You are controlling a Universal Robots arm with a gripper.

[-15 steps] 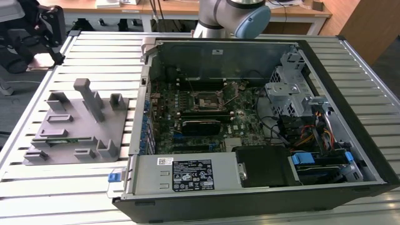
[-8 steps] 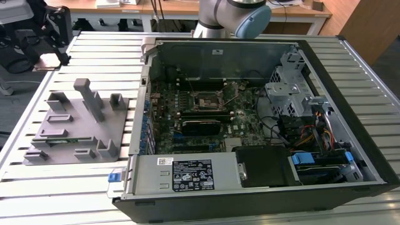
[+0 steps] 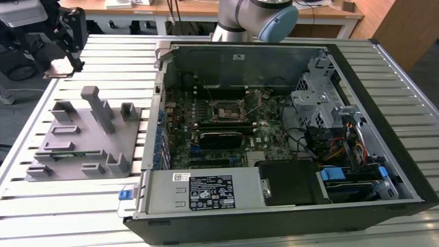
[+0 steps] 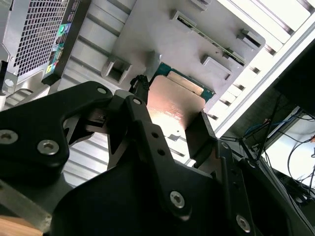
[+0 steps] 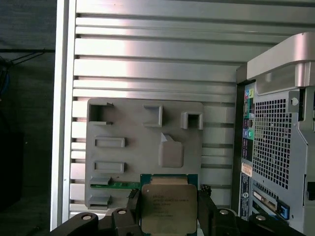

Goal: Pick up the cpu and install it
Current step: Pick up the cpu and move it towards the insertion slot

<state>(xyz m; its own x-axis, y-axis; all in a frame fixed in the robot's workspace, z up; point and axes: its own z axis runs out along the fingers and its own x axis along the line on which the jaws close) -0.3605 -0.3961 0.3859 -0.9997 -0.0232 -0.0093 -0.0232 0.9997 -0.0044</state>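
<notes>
Pincer (image 5: 169, 196) hangs above the slatted table (image 5: 147, 49) near the grey fixture plate (image 5: 133, 128), clamping the cpu (image 5: 169, 210) by opposite edges.

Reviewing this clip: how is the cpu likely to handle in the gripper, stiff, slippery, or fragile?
Probably stiff: the cpu is a flat metal-topped plate, unbent in the gripper. Possibly slippery: it is pinched by its thin edges only. Likely light for its size, being so thin.
</notes>
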